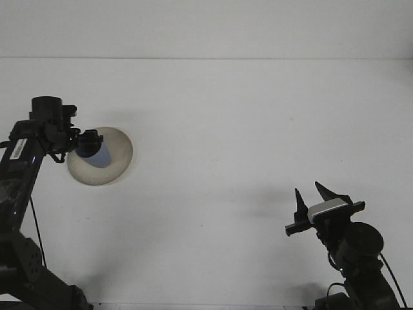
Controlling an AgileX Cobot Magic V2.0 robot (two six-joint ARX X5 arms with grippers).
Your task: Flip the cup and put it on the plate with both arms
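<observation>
setting: lab-like robot test bench | evidence: bare white table (232, 129), plain white wall (206, 26)

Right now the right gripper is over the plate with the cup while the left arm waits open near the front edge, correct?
Not quite: the sides are swapped. In the front view the left gripper is over the plate with the cup, and the right gripper waits open near the front edge.

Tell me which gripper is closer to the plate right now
Left. The left gripper is over the plate's left part, with the cup. The right gripper sits far off toward the table's near right.
</observation>
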